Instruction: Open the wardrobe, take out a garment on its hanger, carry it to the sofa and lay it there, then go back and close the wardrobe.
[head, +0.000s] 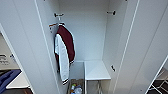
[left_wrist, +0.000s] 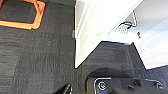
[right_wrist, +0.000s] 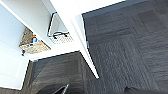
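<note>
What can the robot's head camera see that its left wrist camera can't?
The head view alone shows the maroon jacket with white sleeves, hanging on the left side inside the wardrobe, black hooks up high, and a white shelf lower down. The left wrist view alone shows dark grey carpet and an orange frame lying on it. Both show the white wardrobe with its doors open.

Inside the tall white two-door wardrobe (head: 85, 37), doors open, a maroon white-sleeved jacket (head: 64, 53) hangs left; a woven basket (head: 75, 88) sits below.
</note>
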